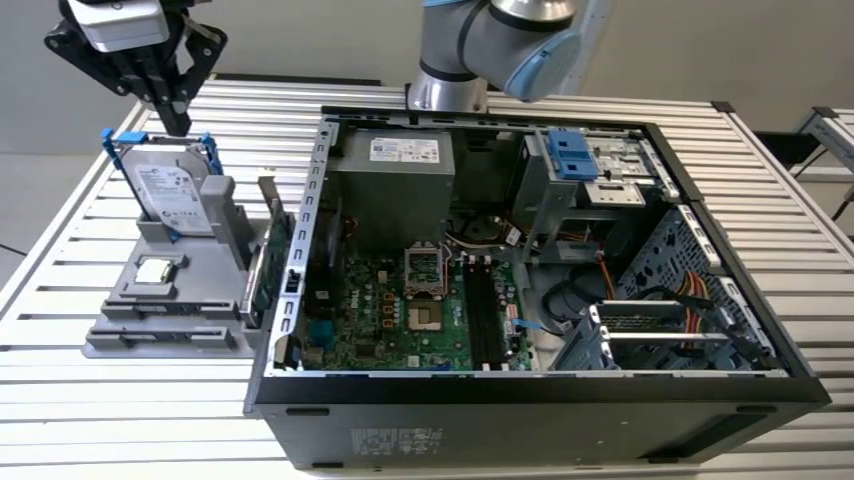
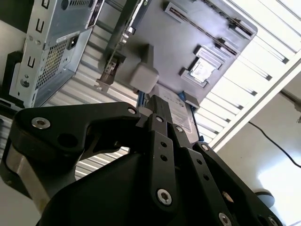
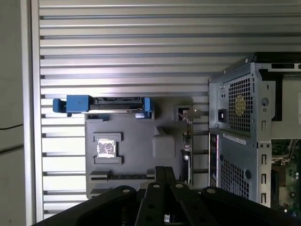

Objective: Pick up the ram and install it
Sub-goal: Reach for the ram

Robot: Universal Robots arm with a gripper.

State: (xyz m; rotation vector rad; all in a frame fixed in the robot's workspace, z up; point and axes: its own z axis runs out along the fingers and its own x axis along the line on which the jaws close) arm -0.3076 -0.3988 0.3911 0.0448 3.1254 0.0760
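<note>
A slatted metal table (image 1: pixel 120 420) is seen in the exterior view, with a pale wall behind it. Most of the table is taken up by an open computer case (image 1: pixel 534 410), laid on its side so that the green motherboard (image 1: pixel 387 310) is exposed. The arm (image 1: pixel 514 40) is mounted at the table's far edge, behind the case.

A grey holder (image 1: pixel 160 340) is placed on the table just beside the case, towards the exterior view's left. A silver hard drive (image 1: pixel 174 190) in a blue frame is stood upright at the holder's far end. A green card (image 1: pixel 276 265) is set on edge along the side nearest the case. A small square processor chip (image 1: pixel 158 269) is laid flat near the holder's middle.

The gripper (image 1: pixel 176 125) is held above the holder's middle, apart from it. Its fingers are pressed together, and nothing is seen between them in both wrist views.

What appears to be the ram (image 3: pixel 123 175) is seen in the first wrist view as a thin dark strip on edge in a long slot of the holder, at the end away from the drive; its colour cannot be told.
</note>
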